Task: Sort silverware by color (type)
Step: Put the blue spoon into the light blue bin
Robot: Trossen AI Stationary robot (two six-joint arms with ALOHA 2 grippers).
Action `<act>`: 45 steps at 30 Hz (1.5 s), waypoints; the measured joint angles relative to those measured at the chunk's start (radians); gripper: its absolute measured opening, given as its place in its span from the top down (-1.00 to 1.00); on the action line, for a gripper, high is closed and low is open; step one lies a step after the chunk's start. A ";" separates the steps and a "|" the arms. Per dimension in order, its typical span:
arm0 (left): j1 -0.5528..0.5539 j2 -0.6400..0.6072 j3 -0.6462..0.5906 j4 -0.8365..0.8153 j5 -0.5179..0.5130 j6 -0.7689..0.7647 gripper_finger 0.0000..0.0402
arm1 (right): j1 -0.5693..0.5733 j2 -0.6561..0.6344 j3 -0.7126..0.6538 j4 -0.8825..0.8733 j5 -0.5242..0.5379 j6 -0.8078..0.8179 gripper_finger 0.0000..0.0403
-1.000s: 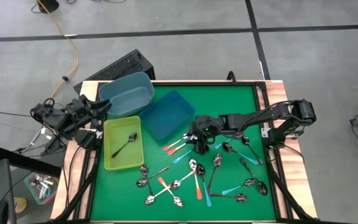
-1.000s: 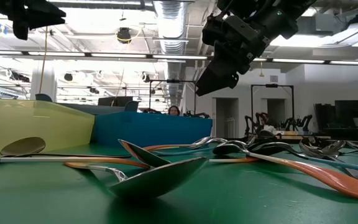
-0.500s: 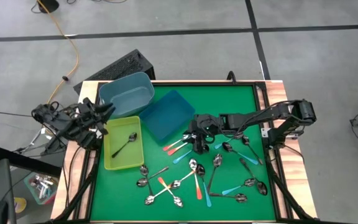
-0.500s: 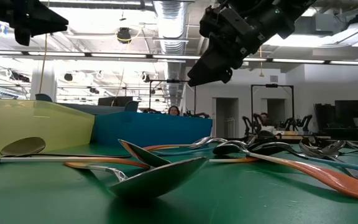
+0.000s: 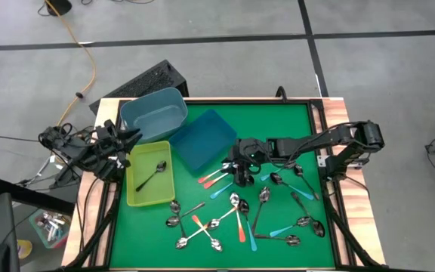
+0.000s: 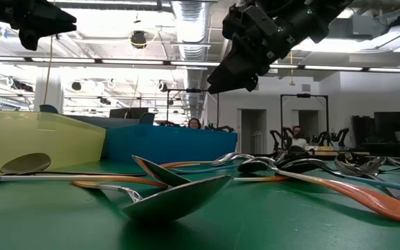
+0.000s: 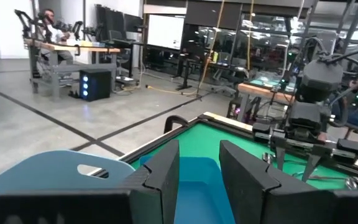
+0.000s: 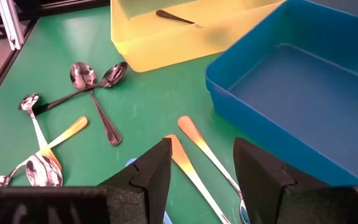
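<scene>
Silverware (image 5: 240, 215) lies scattered across the green desk (image 5: 278, 121), many handles crossing and half covering one another. One dark spoon (image 5: 154, 173) rests in the yellow bin (image 5: 133, 198). The right gripper (image 5: 242, 175) hovers released above orange-handled spoons (image 8: 194, 155) beside the blue bin (image 8: 278, 81). The left gripper (image 7: 199, 177), parted and empty, hangs over the teal bin (image 5: 154, 114), whose inside is mostly cut off.

3 bins sit at the table's (image 5: 293, 113) far left: a round-cornered bin (image 5: 154, 115) farthest, a rectangular bin (image 5: 202, 140) to its right, a tray (image 5: 136, 193) nearer holding 1 spoon (image 5: 152, 175). Loose spoons (image 5: 240, 215) scatter across the near middle and right. The right gripper (image 5: 242, 170) hangs just right of the rectangular bin; the left gripper (image 5: 123, 138) is at the left edge.
</scene>
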 joint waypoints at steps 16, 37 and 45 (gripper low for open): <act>0.000 0.000 0.000 -0.012 0.037 0.015 0.50 | 0.003 0.000 0.000 0.012 0.001 0.000 0.10; 0.000 0.000 0.000 -0.018 0.036 0.015 0.50 | 0.003 0.000 -0.001 0.026 0.002 0.000 0.10; 0.000 0.000 -0.067 0.031 0.025 -0.017 0.50 | 0.002 0.000 -0.001 0.068 0.002 -0.001 0.10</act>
